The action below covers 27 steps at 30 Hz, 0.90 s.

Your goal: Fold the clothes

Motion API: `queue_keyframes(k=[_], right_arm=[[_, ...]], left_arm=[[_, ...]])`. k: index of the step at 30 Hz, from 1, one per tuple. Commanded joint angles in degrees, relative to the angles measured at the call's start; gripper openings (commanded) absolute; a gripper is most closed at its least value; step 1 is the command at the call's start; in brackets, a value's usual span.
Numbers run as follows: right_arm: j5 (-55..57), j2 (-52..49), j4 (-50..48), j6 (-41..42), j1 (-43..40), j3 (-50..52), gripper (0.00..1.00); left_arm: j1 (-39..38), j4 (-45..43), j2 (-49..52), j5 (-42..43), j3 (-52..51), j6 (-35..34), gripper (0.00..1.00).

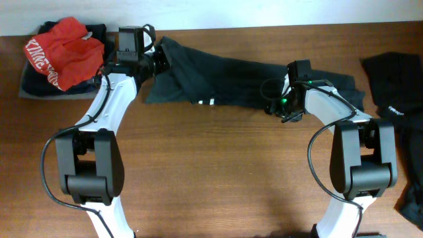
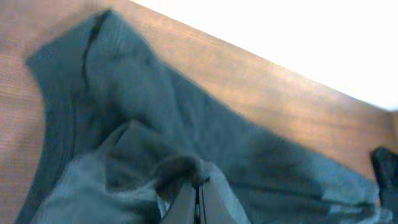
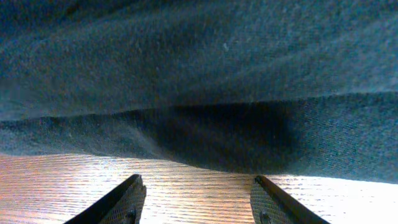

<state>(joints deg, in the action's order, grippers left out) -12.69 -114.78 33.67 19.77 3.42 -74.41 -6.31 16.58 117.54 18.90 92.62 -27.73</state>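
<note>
Teal-grey T-shirt point(image 1: 225, 78): limp, creased knit.

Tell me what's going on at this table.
Two robot arms are working on a dark teal-grey T-shirt that lies stretched across the back of the table, not yet fully folded. The left pincer is shut on a bunched bit of its fabric near the left end. The right pincer is open at the shirt's near edge on the right and holds nothing. A red garment tops a pile at far left, and black clothes lie at the right.
</note>
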Motion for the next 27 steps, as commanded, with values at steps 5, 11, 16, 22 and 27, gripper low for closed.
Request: queue_keyframes(k=[5, 11, 16, 22, 27], right_arm=[[1.0, -0.1, -1.8, 0.6, 0.5, 3.2, 0.59], [0.9, -0.1, -2.0, 0.7, 0.5, 3.6, 0.59], [1.0, -0.1, -2.1, 1.7, 0.5, 3.6, 0.59], [1.0, -0.1, -2.0, 1.7, 0.5, 3.7, 0.59], [1.0, -0.1, -2.1, 1.7, 0.5, 3.8, 0.59]], left_arm=[[-3.1, -5.4, -1.6, -6.1, 1.0, -1.0, 0.01], [-5.0, -8.4, -0.4, -13.0, 1.0, -0.9, 0.01], [-5.4, -11.2, 1.4, -17.6, 1.0, -0.9, 0.01], [-5.4, -16.3, 5.6, -19.5, 1.0, -0.9, 0.01], [-5.4, -18.4, 7.8, -23.2, 1.0, -0.9, 0.01]])
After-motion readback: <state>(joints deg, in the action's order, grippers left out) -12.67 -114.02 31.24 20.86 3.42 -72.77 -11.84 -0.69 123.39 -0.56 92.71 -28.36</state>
